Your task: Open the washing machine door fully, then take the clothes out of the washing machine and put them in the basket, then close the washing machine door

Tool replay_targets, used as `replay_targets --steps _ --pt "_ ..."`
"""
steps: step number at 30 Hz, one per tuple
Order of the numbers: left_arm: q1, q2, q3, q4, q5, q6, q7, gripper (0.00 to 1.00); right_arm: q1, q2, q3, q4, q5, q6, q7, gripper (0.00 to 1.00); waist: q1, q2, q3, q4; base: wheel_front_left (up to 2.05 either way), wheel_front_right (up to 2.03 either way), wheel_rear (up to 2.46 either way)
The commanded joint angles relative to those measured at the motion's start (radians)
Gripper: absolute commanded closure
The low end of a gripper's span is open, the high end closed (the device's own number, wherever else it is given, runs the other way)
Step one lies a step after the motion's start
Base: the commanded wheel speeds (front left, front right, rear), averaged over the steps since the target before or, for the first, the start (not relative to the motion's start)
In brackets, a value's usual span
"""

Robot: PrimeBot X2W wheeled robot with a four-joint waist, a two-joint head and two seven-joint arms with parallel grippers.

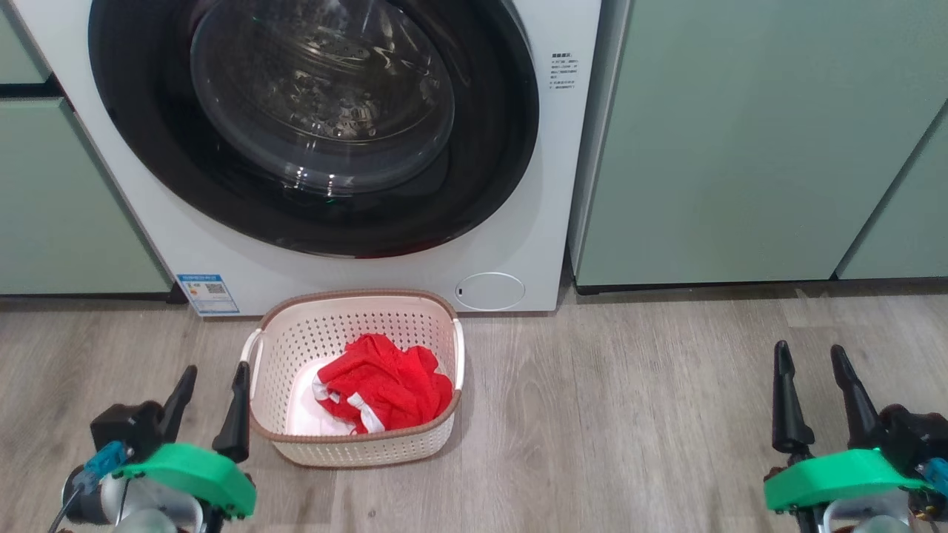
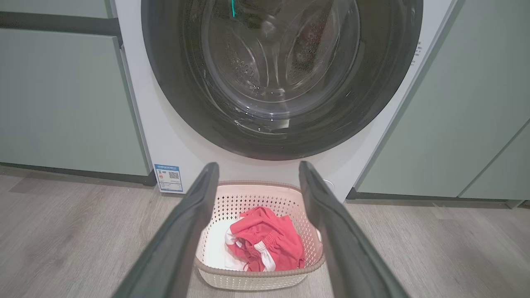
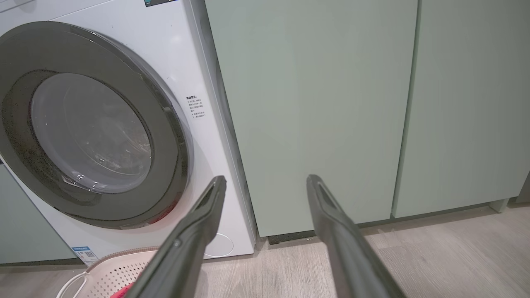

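The white washing machine (image 1: pixel 311 277) fills the upper left of the head view, and its black-rimmed glass door (image 1: pixel 315 118) lies shut against the front. On the floor just in front stands the cream basket (image 1: pixel 355 443) with red clothes (image 1: pixel 385 389) bunched inside. My left gripper (image 1: pixel 211 403) hovers open beside the basket's left handle, holding nothing. Over bare floor at the lower right, my right gripper (image 1: pixel 815 392) is open and empty. The left wrist view looks between the fingers at the basket (image 2: pixel 256 279), the clothes (image 2: pixel 269 242) and the door (image 2: pixel 281 78).
Pale green cabinets (image 1: pixel 740 148) flank the machine on both sides. A small round cover (image 1: pixel 490 291) sits low on the machine's front. Wood-look floor (image 1: pixel 629 429) stretches between the basket and my right gripper.
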State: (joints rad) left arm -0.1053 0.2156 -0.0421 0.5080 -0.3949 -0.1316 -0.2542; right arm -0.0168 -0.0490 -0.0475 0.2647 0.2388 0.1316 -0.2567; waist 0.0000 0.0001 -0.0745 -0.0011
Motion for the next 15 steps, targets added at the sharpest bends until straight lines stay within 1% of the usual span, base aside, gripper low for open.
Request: replay_targets --steps 1,15 --pt "-0.059 0.017 0.043 -0.027 0.009 0.001 -0.008 0.0 -0.024 -0.001 0.023 -0.033 0.004 -0.001 -0.005 0.0 0.0 -0.0001 0.001 -0.002 0.0 0.0 0.0" --pt "-0.056 0.006 0.037 -0.019 0.006 0.001 -0.008 0.0 -0.026 -0.001 0.027 -0.023 0.011 -0.001 -0.005 0.0 0.0 -0.0001 0.001 -0.002 0.0 0.0 0.0"
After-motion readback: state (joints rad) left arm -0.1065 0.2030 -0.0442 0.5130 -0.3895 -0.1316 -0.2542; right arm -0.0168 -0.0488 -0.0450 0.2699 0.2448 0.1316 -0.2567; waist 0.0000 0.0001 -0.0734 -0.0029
